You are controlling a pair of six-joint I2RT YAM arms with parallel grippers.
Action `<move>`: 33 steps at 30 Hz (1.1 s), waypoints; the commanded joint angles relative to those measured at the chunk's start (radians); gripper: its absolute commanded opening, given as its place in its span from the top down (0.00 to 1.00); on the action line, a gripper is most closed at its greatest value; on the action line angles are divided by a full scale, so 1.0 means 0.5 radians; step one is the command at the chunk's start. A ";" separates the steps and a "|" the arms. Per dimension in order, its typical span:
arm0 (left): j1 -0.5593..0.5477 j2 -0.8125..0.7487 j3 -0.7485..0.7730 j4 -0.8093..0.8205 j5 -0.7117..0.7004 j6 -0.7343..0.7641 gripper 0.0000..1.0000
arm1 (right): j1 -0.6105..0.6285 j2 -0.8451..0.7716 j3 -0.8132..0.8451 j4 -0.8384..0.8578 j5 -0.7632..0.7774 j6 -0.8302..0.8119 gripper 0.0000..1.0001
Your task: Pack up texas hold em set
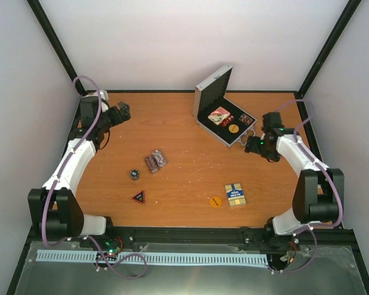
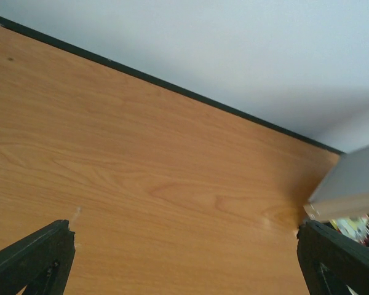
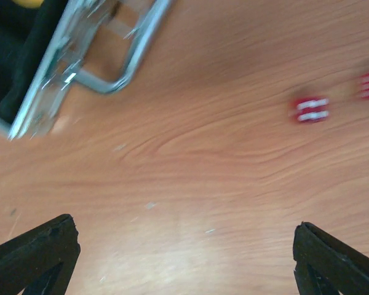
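Observation:
The silver case (image 1: 204, 98) stands open at the back right, lid up, with a small card pack, an orange disc (image 1: 233, 128) and chips (image 1: 243, 118) on its black lining. On the table lie striped chip stacks (image 1: 155, 160), a dark chip stack (image 1: 134, 175), the red-edged triangle (image 1: 138, 196), a second orange disc (image 1: 215, 201) and the blue-yellow deck (image 1: 235, 194). My right gripper (image 1: 253, 145) is open and empty beside the case's handle (image 3: 120, 67); two red dice (image 3: 312, 109) lie ahead of it. My left gripper (image 1: 124, 112) is open and empty at the back left.
The left wrist view shows bare wood between the open left gripper (image 2: 184, 246) and the case lid's edge (image 2: 350, 184) at far right. The right wrist view shows the case's corner (image 3: 43, 92) at top left. Black frame posts and white walls border the table.

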 commanded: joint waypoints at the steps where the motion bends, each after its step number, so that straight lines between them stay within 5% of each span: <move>1: -0.059 -0.134 -0.101 -0.032 0.114 0.062 0.00 | 0.299 0.126 0.141 -0.361 -0.161 -0.028 0.06; 13: -0.059 -0.088 0.102 -0.193 -0.001 0.353 0.00 | 0.991 0.062 -0.206 -0.476 -0.105 0.100 0.03; 33: -0.060 -0.146 0.000 -0.191 -0.029 0.277 0.00 | 1.126 0.163 -0.283 -0.468 0.002 0.165 0.06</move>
